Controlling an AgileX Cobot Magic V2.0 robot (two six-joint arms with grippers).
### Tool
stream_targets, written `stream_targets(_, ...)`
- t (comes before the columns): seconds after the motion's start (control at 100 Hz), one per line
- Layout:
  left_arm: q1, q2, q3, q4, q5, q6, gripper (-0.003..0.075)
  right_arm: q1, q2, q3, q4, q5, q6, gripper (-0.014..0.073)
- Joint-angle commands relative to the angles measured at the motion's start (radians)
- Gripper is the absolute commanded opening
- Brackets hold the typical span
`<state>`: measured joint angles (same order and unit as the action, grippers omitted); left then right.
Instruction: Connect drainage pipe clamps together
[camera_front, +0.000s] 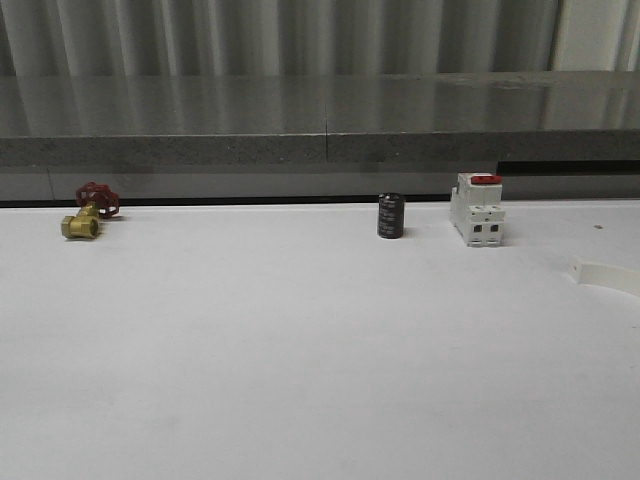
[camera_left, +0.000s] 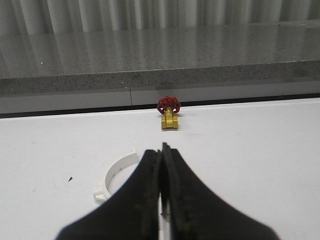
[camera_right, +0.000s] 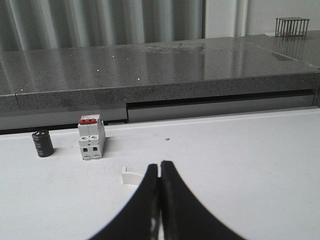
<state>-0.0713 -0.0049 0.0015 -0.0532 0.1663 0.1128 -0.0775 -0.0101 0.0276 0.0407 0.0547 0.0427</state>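
Observation:
One white half-ring pipe clamp (camera_left: 117, 172) lies on the white table just beside and partly behind my left gripper (camera_left: 162, 148), whose black fingers are shut with nothing between them. The other pipe clamp (camera_right: 132, 176) lies in front of my right gripper (camera_right: 160, 164), mostly hidden behind its fingers; its end also pokes in at the right edge of the front view as a white pipe clamp (camera_front: 605, 275). The right gripper is shut and holds nothing.
A brass valve with a red handwheel (camera_front: 88, 212) sits at the far left by the back edge. A black cylinder (camera_front: 391, 216) and a white switch with a red top (camera_front: 476, 209) stand at the back right. A grey ledge (camera_front: 320, 140) runs behind the table.

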Motion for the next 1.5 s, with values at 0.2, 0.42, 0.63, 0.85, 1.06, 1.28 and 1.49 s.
stream_targets(0.2, 0.002, -0.027, 0.046, -0.009, -0.082, -0.004, -0.0021, -0.003, -0.02, -0.017, -0.004, -0.07, -0.011, -0.0066)
stream_targets(0.42, 0.002, -0.027, 0.046, -0.009, -0.082, -0.004, -0.0021, -0.003, -0.02, -0.017, -0.004, -0.07, -0.011, -0.0066)
stream_targets(0.63, 0.002, -0.027, 0.046, -0.009, -0.082, -0.004, -0.0021, -0.003, -0.02, -0.017, -0.004, -0.07, -0.011, -0.0066)
stream_targets(0.85, 0.002, -0.019, -0.023, -0.009, 0.022, -0.004, -0.0021, -0.003, -0.02, -0.017, -0.004, -0.07, -0.011, -0.0066)
stream_targets(1.06, 0.002, 0.1, -0.17, -0.009, 0.133, -0.004, -0.0021, -0.003, -0.02, -0.017, -0.004, -0.07, -0.011, -0.0066)
stream_targets(1.28, 0.002, 0.342, -0.325, -0.009, 0.319, -0.004, -0.0021, -0.003, -0.02, -0.017, -0.004, -0.07, -0.011, -0.0066)
stream_targets(1.49, 0.003, 0.579, -0.367, -0.007, 0.258, -0.004, 0.0059, -0.003, -0.02, -0.017, -0.004, -0.07, -0.011, -0.0066)
